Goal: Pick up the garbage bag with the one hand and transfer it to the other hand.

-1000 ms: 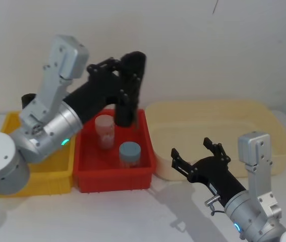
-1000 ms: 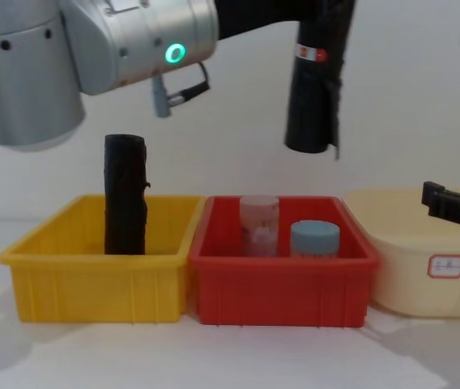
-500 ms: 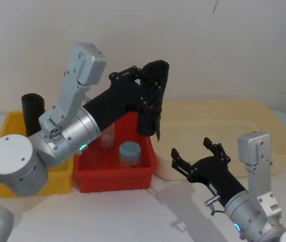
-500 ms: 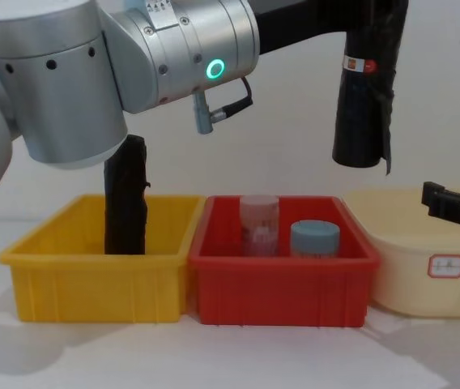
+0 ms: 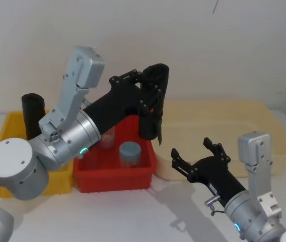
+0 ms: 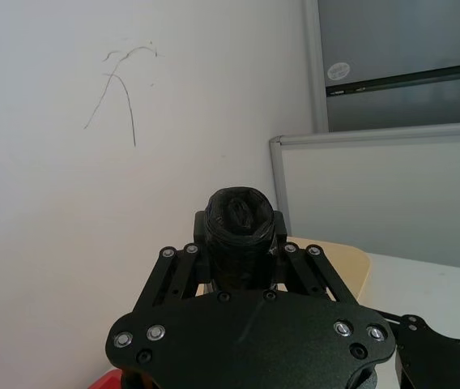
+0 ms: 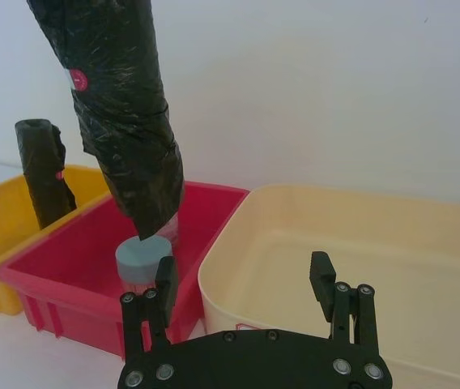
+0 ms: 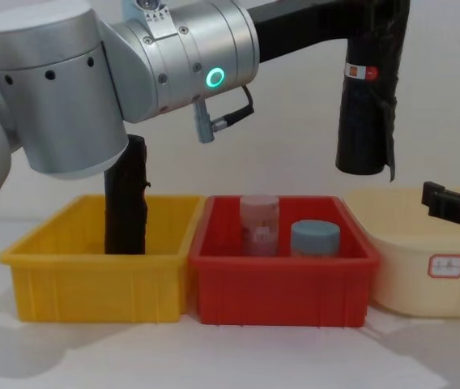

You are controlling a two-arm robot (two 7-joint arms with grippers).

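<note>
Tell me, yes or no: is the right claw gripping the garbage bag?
No, the right claw sits open and empty, apart from the garbage bag, which the left claw holds aloft.

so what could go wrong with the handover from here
1. The left gripper holds the garbage bag high over the red bin; released before the open right gripper has closed on it, the bag would likely fall about where the red and cream bins meet.
2. A loose flap hangs off the roll's lower end; the right gripper might pinch only that flap, giving a weak hold.
</note>
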